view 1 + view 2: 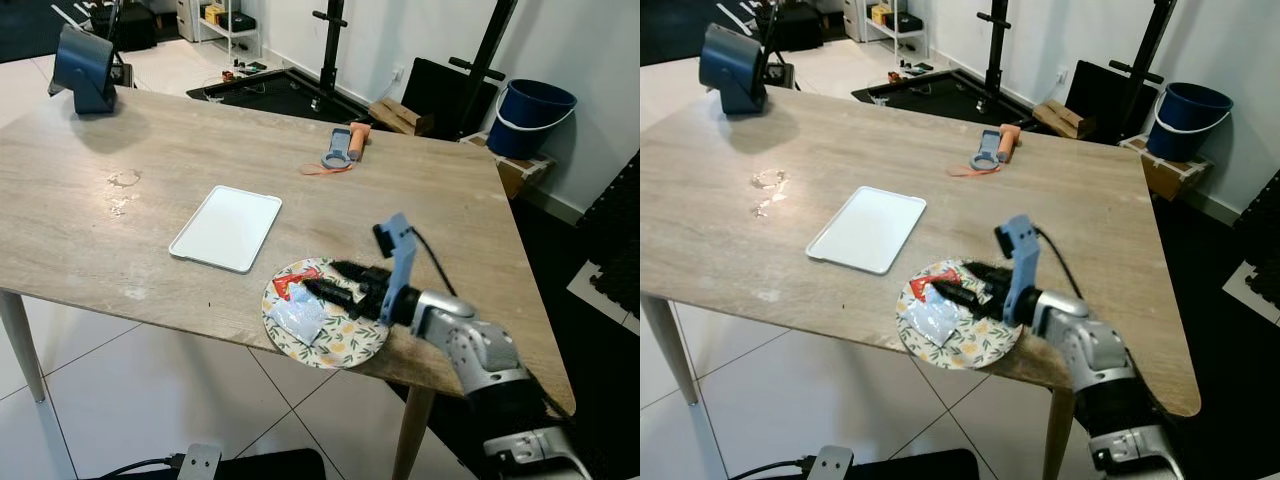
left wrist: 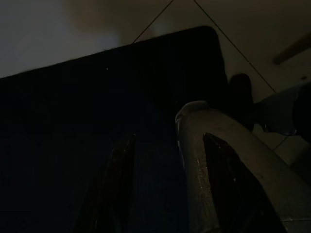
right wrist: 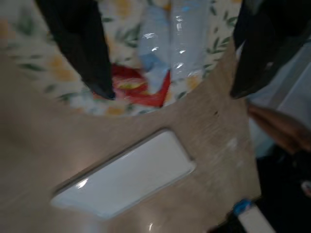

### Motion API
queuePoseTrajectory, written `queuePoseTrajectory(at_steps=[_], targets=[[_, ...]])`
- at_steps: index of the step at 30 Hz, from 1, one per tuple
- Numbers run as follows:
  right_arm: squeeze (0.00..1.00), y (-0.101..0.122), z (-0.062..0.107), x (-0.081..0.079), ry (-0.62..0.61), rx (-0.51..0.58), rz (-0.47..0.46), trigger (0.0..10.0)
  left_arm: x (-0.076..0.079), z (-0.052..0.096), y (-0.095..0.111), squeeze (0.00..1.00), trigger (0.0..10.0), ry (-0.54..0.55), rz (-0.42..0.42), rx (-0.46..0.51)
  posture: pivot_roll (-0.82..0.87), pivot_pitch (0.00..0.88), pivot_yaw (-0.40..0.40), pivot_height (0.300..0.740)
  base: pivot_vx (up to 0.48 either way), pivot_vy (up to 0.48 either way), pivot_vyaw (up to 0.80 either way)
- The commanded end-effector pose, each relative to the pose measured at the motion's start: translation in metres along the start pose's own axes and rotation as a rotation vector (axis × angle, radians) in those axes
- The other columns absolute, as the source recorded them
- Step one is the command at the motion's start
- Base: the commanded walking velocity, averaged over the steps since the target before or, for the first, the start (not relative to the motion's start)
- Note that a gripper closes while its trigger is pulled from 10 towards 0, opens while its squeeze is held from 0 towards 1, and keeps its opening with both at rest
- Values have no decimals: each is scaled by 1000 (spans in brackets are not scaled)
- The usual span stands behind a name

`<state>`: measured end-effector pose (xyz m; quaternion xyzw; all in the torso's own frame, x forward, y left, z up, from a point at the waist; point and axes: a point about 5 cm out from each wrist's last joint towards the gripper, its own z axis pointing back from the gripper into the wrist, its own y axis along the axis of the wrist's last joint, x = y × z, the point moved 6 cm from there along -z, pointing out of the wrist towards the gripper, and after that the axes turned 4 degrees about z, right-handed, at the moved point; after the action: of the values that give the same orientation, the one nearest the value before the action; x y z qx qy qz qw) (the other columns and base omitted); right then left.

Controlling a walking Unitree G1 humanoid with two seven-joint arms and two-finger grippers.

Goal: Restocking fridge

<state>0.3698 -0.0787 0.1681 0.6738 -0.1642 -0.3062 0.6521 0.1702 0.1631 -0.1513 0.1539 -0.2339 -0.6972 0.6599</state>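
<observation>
A floral plate (image 1: 352, 346) sits at the table's near edge, slightly over it. On the plate lie a red packet (image 1: 294, 282) and a clear plastic packet (image 1: 300, 318). My right gripper (image 1: 322, 278) reaches in low over the plate from the right, open, with its fingertips on either side of the red packet and nothing held. In the right wrist view the two black fingers (image 3: 82, 43) frame the clear packet (image 3: 180, 34) and the red packet (image 3: 133, 90). My left gripper (image 2: 170, 194) hangs idle in shadow over a dark floor mat.
A white tray (image 1: 227, 227) lies just left of the plate. Farther back are a blue tool with an orange handle (image 1: 345, 145) and a dark blue device (image 1: 83, 68) at the far left corner. A blue bucket (image 1: 533, 115) stands beyond the table.
</observation>
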Motion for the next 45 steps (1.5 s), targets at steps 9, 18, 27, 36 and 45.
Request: queuePoseTrajectory(at_steps=[9, 18, 27, 36, 45], targets=[[0, -18, 78, -20, 307, 2, -118, 10000, 4, 7, -41, 0, 10000, -9, -2, -136, -48, 86, -65, 740, 0, 0, 0], [0, -47, 112, -26, 364, -31, -232, 10000, 5, 7, -43, 0, 10000, -10, -2, -139, -51, 91, -63, 740, 0, 0, 0], [0, -93, 170, -41, 420, -137, -433, 10000, 2, 9, -45, 0, 10000, -6, -8, -145, -56, 93, -60, 740, 0, 0, 0], [0, -150, 192, -43, 330, -307, -514, 10000, 3, 8, -44, 0, 10000, -10, -10, -143, -57, 93, -60, 740, 0, 0, 0], [0, -182, 218, -48, 253, -389, -593, 10000, 1, 9, -45, 0, 10000, -5, -12, -146, -56, 91, -52, 740, 0, 0, 0]])
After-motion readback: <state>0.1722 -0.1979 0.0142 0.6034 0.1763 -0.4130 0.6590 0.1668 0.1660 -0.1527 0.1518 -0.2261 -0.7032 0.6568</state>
